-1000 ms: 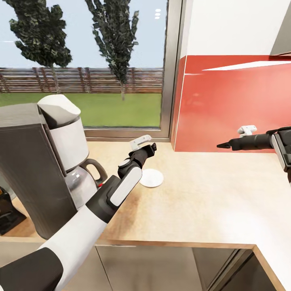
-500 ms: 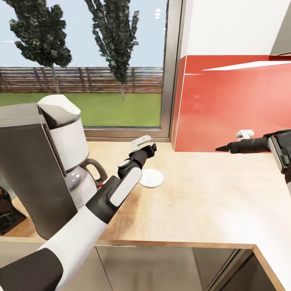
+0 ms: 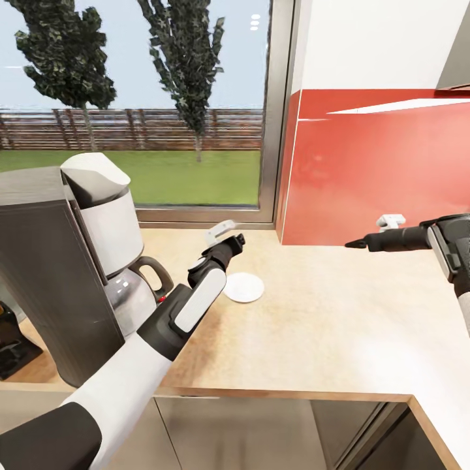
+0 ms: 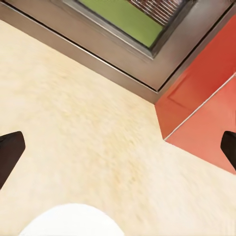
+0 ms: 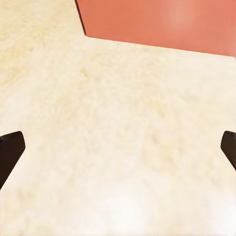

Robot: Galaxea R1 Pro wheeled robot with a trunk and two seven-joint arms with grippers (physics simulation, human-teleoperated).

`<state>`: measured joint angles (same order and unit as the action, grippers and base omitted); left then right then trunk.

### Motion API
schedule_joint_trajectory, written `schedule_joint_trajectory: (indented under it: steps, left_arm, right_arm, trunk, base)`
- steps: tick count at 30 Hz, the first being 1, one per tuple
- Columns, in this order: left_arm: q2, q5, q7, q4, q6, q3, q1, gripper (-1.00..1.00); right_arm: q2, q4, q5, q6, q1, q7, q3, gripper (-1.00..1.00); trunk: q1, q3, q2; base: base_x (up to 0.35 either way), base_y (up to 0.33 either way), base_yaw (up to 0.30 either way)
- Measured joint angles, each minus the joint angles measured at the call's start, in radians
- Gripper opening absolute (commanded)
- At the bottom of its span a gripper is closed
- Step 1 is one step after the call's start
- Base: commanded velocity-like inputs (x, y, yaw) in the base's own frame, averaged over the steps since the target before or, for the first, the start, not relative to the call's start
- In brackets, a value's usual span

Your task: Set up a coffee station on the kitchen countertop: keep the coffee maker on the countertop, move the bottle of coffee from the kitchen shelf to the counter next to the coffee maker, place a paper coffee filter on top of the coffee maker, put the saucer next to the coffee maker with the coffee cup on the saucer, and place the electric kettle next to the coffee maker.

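head view, far left: coffee maker [image 3: 62, 261] stands on the countertop [image 3: 326, 326], charcoal body at the left edge, white upper part and glass carafe facing right, carafe handle toward frame centre. a dark object [image 3: 10, 336] sits at the lower left edge just behind the maker, too cropped to identify. left arm runs from the lower left corner up to mid-frame; left gripper [image 3: 230, 240] hangs over the counter just above and left of the saucer [image 3: 243, 287], not touching it. saucer lies flat on the counter near frame centre, right of the carafe, a short gap between them, nothing on it. in the left wrist view both fingertips [image 4: 10, 153] sit at opposite frame edges, spread wide with nothing between them, so the left hand is open and empty; the saucer's white rim [image 4: 71, 221] shows at the bottom edge, window frame [image 4: 118, 51] and red backsplash [image 4: 206, 98] at the top. behind the counter in the head view: window [image 3: 150, 104] upper left with trees and grass, red backsplash panel upper right. right arm enters from the right edge at mid-height; right gripper [image 3: 356, 243] points left, held above bare counter in front of the red panel, well apart from the saucer. right wrist view: fingertips [image 5: 10, 152] at both frame edges, wide apart, empty, so also open, bare countertop below.
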<state>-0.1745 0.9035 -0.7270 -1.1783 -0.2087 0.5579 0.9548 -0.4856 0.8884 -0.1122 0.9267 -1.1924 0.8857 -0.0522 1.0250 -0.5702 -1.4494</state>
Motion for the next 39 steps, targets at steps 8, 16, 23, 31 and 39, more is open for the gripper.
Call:
schedule_joint_trajectory:
  steps: [8, 16, 23, 31, 39]
  left_arm:
    - [0.000, 0.002, -0.120, -0.002, 0.033, -0.001, -0.025, 1.00]
    - [0.000, 0.003, -0.153, -0.002, 0.036, -0.002, -0.028, 1.00]
    - [0.000, 0.003, -0.156, 0.000, 0.036, -0.008, -0.032, 1.00]
    - [0.000, 0.003, -0.155, 0.000, 0.038, -0.009, -0.035, 1.00]
    - [0.000, 0.003, -0.155, 0.000, 0.038, -0.009, -0.035, 1.00]
  right_arm:
    - [0.001, -0.010, 0.000, -0.001, 0.000, 0.000, 0.000, 1.00]
    - [0.002, -0.012, 0.000, -0.002, 0.000, 0.000, 0.000, 1.00]
    - [0.002, -0.013, 0.000, -0.003, 0.000, 0.000, 0.000, 1.00]
    - [0.002, -0.013, 0.000, -0.002, 0.000, 0.000, 0.000, 1.00]
    - [0.002, -0.012, 0.000, -0.003, 0.000, 0.000, 0.000, 1.00]
  trunk:
    - [0.000, 0.000, 0.000]
    - [0.000, 0.000, 0.000]
    - [0.000, 0.000, 0.000]
    - [0.000, 0.000, 0.000]
    - [0.000, 0.000, 0.000]
  base:
    - [0.000, 0.000, 0.000]
    - [0.000, 0.000, 0.000]
    - [0.000, 0.000, 0.000]
    - [-0.080, 0.000, 0.000]
    - [-0.068, 0.000, 0.000]
